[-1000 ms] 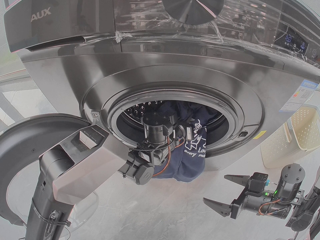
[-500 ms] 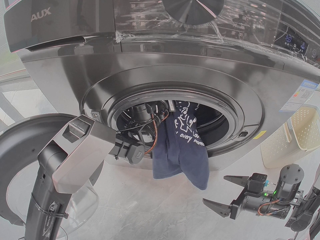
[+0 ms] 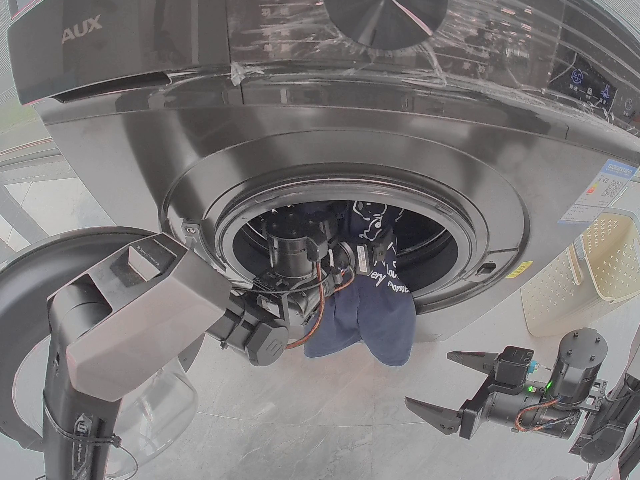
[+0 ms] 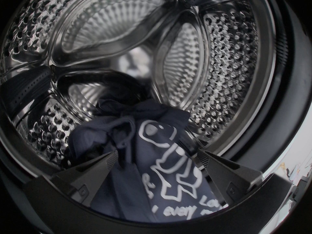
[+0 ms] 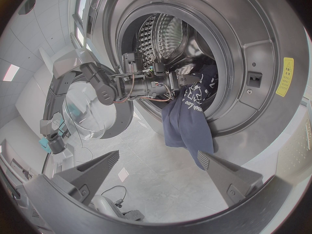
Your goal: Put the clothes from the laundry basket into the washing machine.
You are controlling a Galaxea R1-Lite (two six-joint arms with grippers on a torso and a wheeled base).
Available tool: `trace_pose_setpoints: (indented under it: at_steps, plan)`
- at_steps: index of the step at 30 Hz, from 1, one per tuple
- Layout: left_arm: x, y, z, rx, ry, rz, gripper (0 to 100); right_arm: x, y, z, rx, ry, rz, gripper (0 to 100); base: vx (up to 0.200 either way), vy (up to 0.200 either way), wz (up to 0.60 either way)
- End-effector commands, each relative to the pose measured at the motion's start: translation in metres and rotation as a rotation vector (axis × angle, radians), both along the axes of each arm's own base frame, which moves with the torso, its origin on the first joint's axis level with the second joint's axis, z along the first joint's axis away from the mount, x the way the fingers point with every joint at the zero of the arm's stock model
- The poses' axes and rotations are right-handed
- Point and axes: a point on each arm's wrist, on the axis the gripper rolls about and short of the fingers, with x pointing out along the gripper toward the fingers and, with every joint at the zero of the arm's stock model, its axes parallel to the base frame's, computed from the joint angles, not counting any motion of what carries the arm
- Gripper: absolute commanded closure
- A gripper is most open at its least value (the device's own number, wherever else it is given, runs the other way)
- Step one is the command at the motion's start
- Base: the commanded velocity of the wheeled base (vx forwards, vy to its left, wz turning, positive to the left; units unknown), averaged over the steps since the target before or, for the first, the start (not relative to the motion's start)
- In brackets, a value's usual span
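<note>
The left claw (image 4: 156, 155) is sitting in the mouth of the washing machine (image 3: 400, 148), at the middle of the head view. Its fingers (image 4: 97, 166) are spread wide and pinching nothing. Its arm is angling up from the lower left, with the wrist pointing into the drum (image 4: 211, 65). The navy shirt (image 3: 373, 321) is lying partly inside the drum and partly hanging over the lower rim. The right claw (image 3: 432, 378) is hovering over the floor (image 3: 320, 421) at the lower right, also spread, below the laundry basket (image 3: 613, 261).
</note>
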Motion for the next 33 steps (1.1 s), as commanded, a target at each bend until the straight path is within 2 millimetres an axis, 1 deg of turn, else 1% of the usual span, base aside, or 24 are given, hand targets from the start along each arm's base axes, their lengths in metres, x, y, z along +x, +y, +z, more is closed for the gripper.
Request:
trace_pose_setpoints:
  at_steps: [1,2,4,8,9,10,11,13,16,17,19,20,21,22,25,27,32,33]
  plan:
    - [-0.018,-0.004,-0.005,0.029,0.041,-0.055,0,-0.003,-0.002,-0.002,-0.011,0.013,0.001,0,0.000,0.000,0.00]
    - [-0.017,-0.004,-0.008,0.032,0.046,-0.054,0,-0.003,-0.002,-0.002,-0.011,0.013,0.001,0,0.000,0.000,0.00]
    - [-0.012,-0.005,-0.023,0.051,0.060,-0.047,0,-0.003,-0.002,-0.002,-0.011,0.013,0.001,0,0.000,0.000,0.00]
    - [-0.006,-0.007,-0.040,0.071,0.082,-0.044,0,-0.003,-0.002,-0.002,-0.010,0.014,0.001,0,0.000,0.000,0.00]
    - [-0.005,-0.008,-0.041,0.072,0.083,-0.044,100,-0.003,-0.002,-0.002,-0.010,0.013,0.002,0,0.000,0.000,0.00]
    - [-0.003,-0.008,-0.043,0.071,0.082,-0.043,100,-0.003,-0.002,-0.003,-0.011,0.015,0.002,0,0.000,0.000,0.00]
    - [-0.003,-0.009,-0.043,0.069,0.079,-0.043,100,-0.003,-0.002,-0.003,-0.011,0.015,0.002,0,0.000,0.000,0.00]
    - [0.005,-0.011,-0.039,0.049,0.056,-0.029,100,-0.003,-0.002,-0.003,-0.011,0.015,0.002,0,0.000,0.000,0.00]
    - [0.024,-0.007,-0.019,-0.011,-0.010,0.020,100,-0.003,-0.002,-0.003,-0.011,0.015,0.002,0,0.000,0.000,0.00]
    - [0.028,-0.006,-0.015,-0.021,-0.023,0.038,100,-0.003,-0.002,-0.002,-0.010,0.013,0.002,0,0.000,0.000,0.00]
    - [0.044,0.000,0.001,-0.068,-0.076,0.119,100,-0.003,-0.002,-0.002,-0.010,0.013,0.002,0,0.000,0.000,0.00]
    - [0.049,0.002,0.007,-0.089,-0.097,0.146,100,-0.003,-0.002,-0.003,-0.011,0.015,0.002,0,0.000,0.000,0.00]
    - [0.049,0.002,0.008,-0.092,-0.101,0.148,100,-0.003,-0.002,-0.003,-0.011,0.015,0.002,0,0.000,0.000,0.00]
    - [0.057,0.007,0.021,-0.126,-0.137,0.171,100,-0.002,-0.002,-0.002,-0.010,0.013,0.002,0,0.000,0.000,0.00]
    - [0.060,0.008,0.035,-0.169,-0.170,0.176,100,-0.002,-0.001,-0.004,-0.014,0.018,0.002,0,0.000,0.000,0.00]
    - [0.061,0.008,0.039,-0.187,-0.178,0.176,100,-0.002,-0.001,-0.004,-0.016,0.021,0.002,0,0.000,0.000,0.00]
    - [0.057,0.006,0.031,-0.167,-0.149,0.181,100,-0.002,-0.002,-0.004,-0.017,0.022,0.002,0,0.000,0.000,0.00]
    - [0.055,0.005,0.030,-0.163,-0.142,0.177,0,-0.002,-0.002,-0.004,-0.017,0.022,0.002,0,0.000,0.000,0.00]
